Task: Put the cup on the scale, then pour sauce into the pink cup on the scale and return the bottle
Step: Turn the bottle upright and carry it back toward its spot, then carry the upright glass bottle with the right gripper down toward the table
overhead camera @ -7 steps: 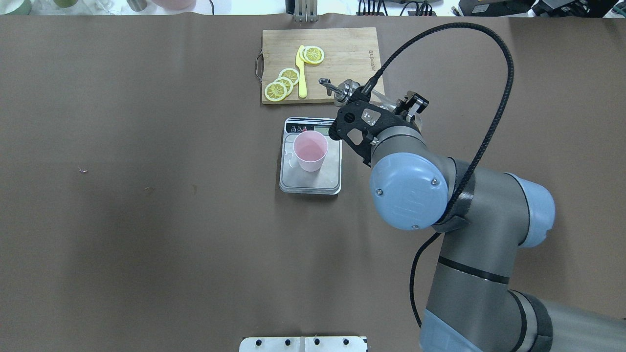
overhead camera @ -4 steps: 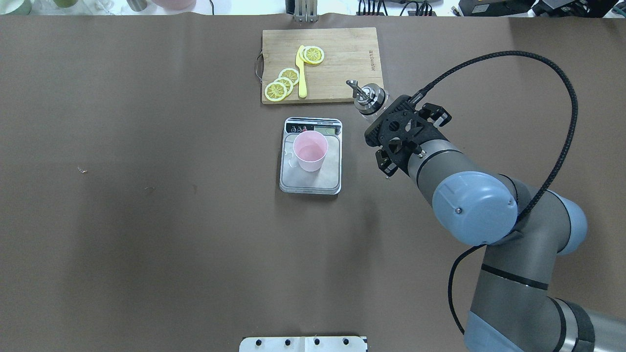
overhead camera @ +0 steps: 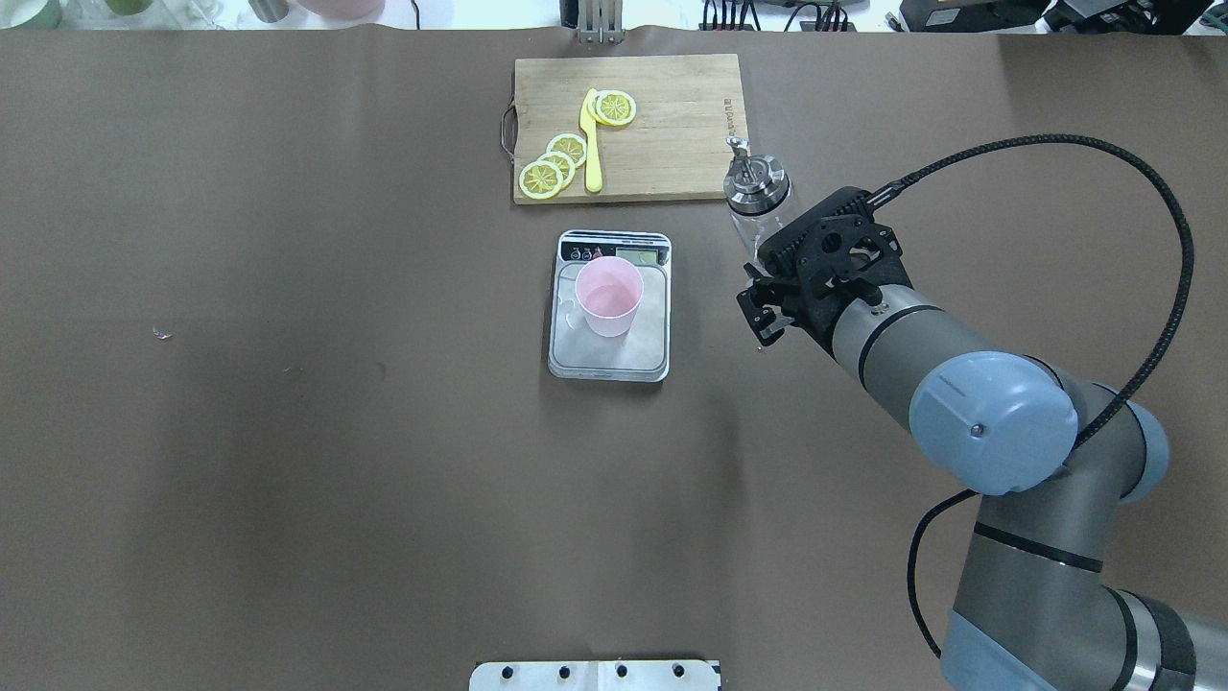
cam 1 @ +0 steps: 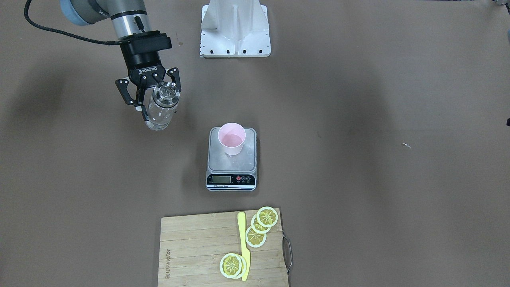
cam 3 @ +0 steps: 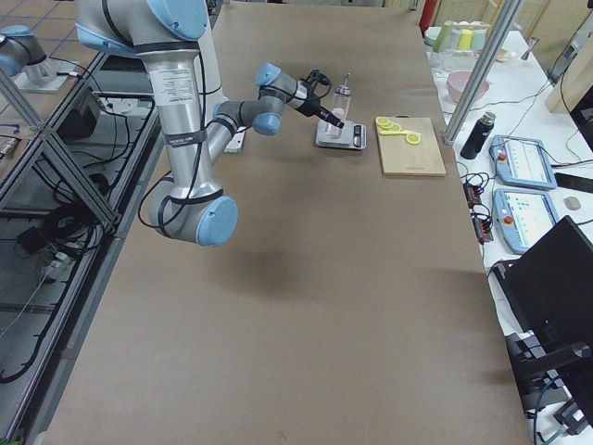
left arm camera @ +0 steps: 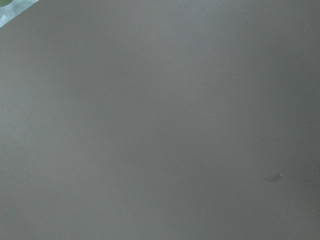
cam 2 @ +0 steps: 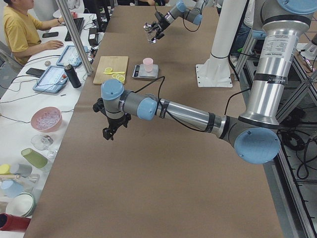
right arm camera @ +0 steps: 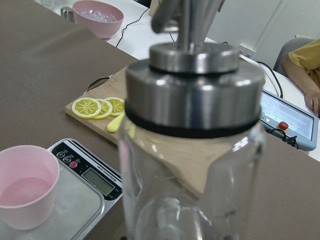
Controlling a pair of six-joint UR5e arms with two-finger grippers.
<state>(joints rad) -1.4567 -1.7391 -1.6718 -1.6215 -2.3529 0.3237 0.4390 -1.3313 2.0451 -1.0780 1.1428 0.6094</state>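
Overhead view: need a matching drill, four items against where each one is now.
Column one
1. small pale pink plastic cup
2. clear glass bottle with silver pourer cap
3. yellow plastic knife
4. flat steel kitchen scale

Column two
A. lying on the wooden cutting board
B. gripped in the right tool, off to one side of the scale
C. standing on the scale's platform
D. sitting directly on the brown table cover

Pairs: 1-C, 2-B, 3-A, 4-D
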